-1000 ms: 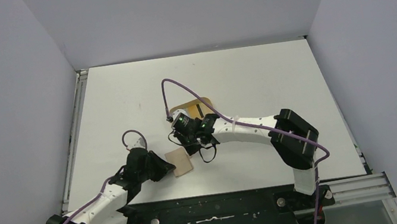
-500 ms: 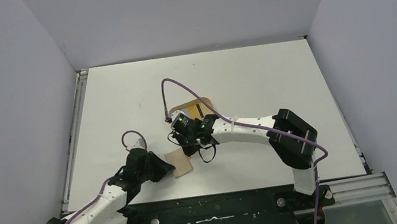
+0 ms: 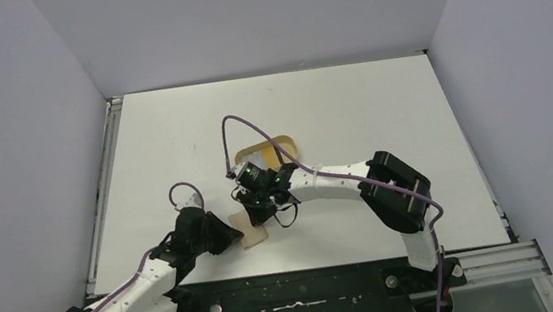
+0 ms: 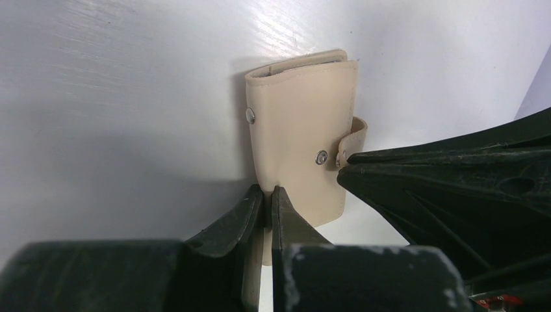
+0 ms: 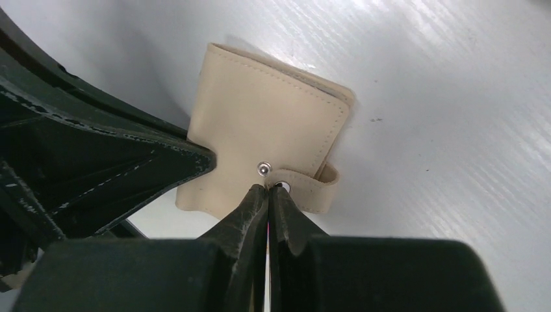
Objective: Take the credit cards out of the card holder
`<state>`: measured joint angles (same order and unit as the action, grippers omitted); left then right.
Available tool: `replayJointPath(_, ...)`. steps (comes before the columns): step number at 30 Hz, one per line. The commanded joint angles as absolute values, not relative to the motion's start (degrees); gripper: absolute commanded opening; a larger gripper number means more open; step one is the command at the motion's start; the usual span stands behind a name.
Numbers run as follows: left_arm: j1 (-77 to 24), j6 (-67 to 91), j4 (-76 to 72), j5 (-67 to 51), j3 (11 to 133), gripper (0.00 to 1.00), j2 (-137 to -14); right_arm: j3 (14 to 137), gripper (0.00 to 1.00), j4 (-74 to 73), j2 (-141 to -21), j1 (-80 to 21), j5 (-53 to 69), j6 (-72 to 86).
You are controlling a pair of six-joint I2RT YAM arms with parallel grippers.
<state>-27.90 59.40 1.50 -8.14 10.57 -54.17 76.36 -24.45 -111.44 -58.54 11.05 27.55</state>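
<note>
Top external view: the card holder (image 3: pixel 253 228) lies flat on the white table (image 3: pixel 170 139), with the left pincer (image 3: pixel 236 231) at its left edge and the right pincer (image 3: pixel 257 213) coming down on its far side. An oval tan tray (image 3: pixel 285 144) sits farther back from the card holder, partly covered by the right arm. Left wrist view: the card holder (image 4: pixel 302 123) is folded shut, its spine along the left side, and the left pincer (image 4: pixel 268 195) is closed on its near edge, a sliver of tan showing between the fingers. A metal snap stud (image 4: pixel 321 156) shows on the cover near the right edge, beside the strap tab (image 4: pixel 354 133), where the dark tip of the right pincer (image 4: pixel 347 166) touches. Right wrist view: the right pincer (image 5: pixel 268 190) is closed, its tips pressed together at the end of the strap tab (image 5: pixel 312 192), just below the stud; whether the tab is pinched between them cannot be told. The left pincer (image 5: pixel 206 162) meets the card holder (image 5: pixel 266 123) at its left edge.
</note>
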Motion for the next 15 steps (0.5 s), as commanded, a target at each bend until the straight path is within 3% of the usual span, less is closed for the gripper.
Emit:
replayJointPath(1, -27.8, 58.6, 3.3, -7.5, 11.2, 0.0, -53.7, 77.7, 0.0, -20.6, -111.9, -58.8, 14.2, 28.3)
replayJointPath(15, -27.8, 58.6, 3.2, -7.6, 10.9, 0.0, -53.5, 77.0, 0.0, -18.4, -112.8, -58.4, 16.4, 29.5)
